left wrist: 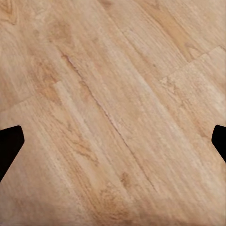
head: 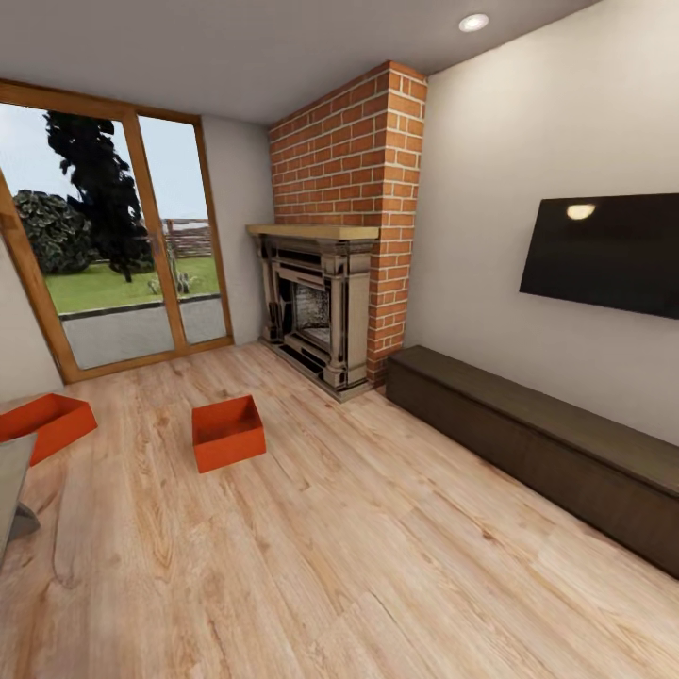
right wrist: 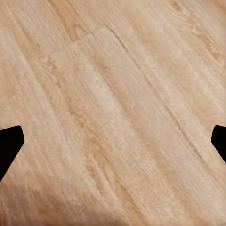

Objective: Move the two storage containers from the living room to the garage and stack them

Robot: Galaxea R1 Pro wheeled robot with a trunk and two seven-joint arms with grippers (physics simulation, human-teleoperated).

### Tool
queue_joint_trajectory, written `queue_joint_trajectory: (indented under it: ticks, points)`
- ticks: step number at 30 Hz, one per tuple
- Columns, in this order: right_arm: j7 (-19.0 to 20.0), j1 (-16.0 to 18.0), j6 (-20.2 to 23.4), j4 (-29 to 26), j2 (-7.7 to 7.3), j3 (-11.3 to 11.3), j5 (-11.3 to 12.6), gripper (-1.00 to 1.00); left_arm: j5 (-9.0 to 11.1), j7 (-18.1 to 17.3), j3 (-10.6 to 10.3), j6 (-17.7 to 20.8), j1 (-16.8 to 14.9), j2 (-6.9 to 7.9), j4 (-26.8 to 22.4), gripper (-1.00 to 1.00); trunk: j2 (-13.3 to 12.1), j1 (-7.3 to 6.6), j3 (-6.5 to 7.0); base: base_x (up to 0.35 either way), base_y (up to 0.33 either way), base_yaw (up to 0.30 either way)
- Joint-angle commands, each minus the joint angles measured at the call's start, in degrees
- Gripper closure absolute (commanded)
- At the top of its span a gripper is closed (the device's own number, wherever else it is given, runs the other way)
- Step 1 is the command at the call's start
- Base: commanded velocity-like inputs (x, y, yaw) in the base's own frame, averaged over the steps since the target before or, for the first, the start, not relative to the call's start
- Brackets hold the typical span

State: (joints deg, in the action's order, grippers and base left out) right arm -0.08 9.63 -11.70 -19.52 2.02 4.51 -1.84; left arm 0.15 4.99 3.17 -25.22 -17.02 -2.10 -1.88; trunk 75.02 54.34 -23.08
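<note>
Brick fireplace point(head: 325, 302) beyond storage containers point(head: 227, 432)

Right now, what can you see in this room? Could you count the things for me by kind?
Red-orange storage containers: 2, one mid-floor, one at the left edge
Brick fireplace: 1
Wall-mounted black screen: 1
Long dark low cabinet: 1
Glass patio door: 1
Total: 6

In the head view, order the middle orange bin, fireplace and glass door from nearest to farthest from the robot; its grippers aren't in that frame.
1. middle orange bin, on the wood floor, left of centre.
2. fireplace, against the brick chimney.
3. glass door, far left wall.
</note>
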Motion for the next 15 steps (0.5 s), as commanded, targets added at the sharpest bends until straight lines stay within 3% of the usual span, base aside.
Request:
queue_joint_trajectory:
  ticks: [1, 11, 15]
  points:
    - [0.0, 0.0, -0.2, 0.0, -0.01, 0.1, -0.2, -1.0, 0.0, 0.0, 0.3, -0.2, 0.0, -0.02, 0.0, -1.0, 0.0, 0.0, -0.06, 0.0, 0.0, 0.0]
    - [0.0, 0.1, -0.2, 0.1, -0.01, 0.1, -0.2, -1.0, 0.0, 0.1, 0.3, -0.1, -0.2, -0.02, 0.1, -1.0, 0.0, 0.0, -0.06, 0.0, 0.0, 0.0]
    - [0.0, 0.7, 1.1, -0.9, -0.2, 0.1, -0.2, -1.0, 0.1, 0.1, -0.2, 0.6, 1.1, -1.31, -1.2, -1.0, 0.0, 0.0, -0.06, 0.0, 0.0, 0.0]
